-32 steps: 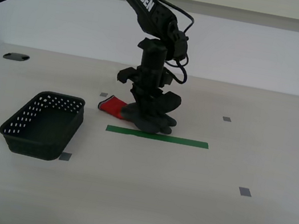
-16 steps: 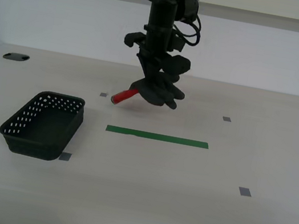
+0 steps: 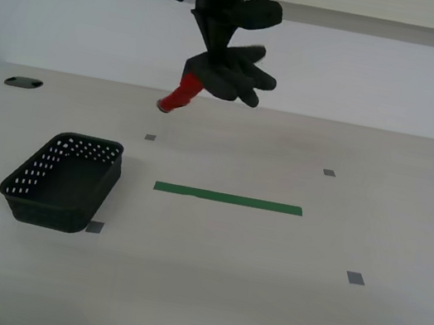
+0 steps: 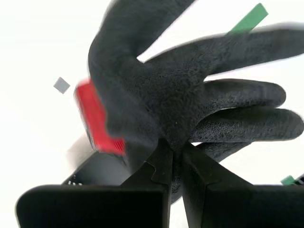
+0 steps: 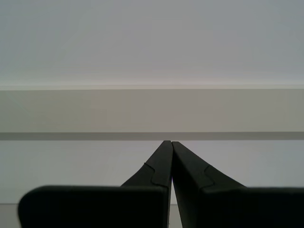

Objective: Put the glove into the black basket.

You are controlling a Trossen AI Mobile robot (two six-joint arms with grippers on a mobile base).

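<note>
My second gripper (image 3: 219,58) is shut on the glove (image 3: 231,74), a dark grey glove with a red cuff (image 3: 182,93), and holds it high above the table at the back middle. In the second wrist view the glove (image 4: 190,104) hangs from the closed jaws, its red cuff (image 4: 97,118) to one side. The black basket (image 3: 62,180) sits on the table at the exterior view's left, empty, well below and left of the glove. My first gripper (image 5: 171,142) is shut and empty, pointing at a wall; it does not show in the exterior view.
A green tape strip (image 3: 228,199) lies on the table in the middle. Small grey tape squares (image 3: 355,279) mark the table. Dark round holes (image 3: 23,82) sit at the table's far corners.
My second gripper has lifted the glove off the table, from just behind the green tape to high above it. The basket has not moved.
</note>
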